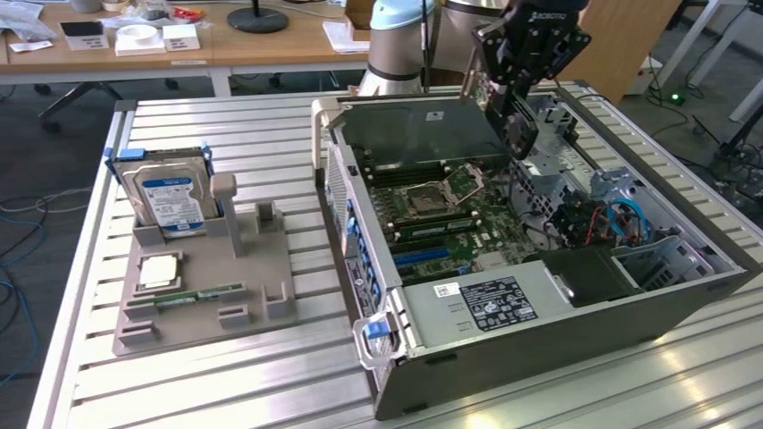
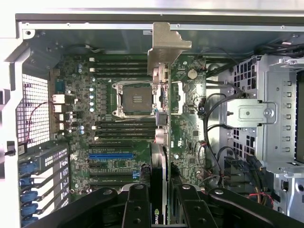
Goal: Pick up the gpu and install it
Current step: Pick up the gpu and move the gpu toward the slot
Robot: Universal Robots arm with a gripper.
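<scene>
The gpu (image 2: 160, 118) hangs edge-on over the open computer case (image 1: 357, 223), its silver bracket (image 2: 164, 47) at the far end of the card. My gripper (image 2: 159, 194) is shut on the card's near end, one black finger (image 2: 136, 204) on each side. In the exterior view the gripper (image 1: 520, 125) reaches down over the far part of the case with the gpu (image 1: 523, 141) held above the green motherboard (image 1: 459, 223). The card floats over the board between the CPU socket (image 2: 134, 99) and the drive cage (image 2: 275, 114), apart from the blue slot (image 2: 110, 155).
On the exterior view's left a grey fixture (image 1: 238, 295) holds a blue-labelled hard drive (image 1: 167, 192), a processor chip (image 1: 159, 268) and a memory stick (image 1: 197, 293). Cables (image 1: 620, 219) and a silver power supply (image 1: 501, 304) crowd the case. A desk (image 1: 238, 45) stands behind.
</scene>
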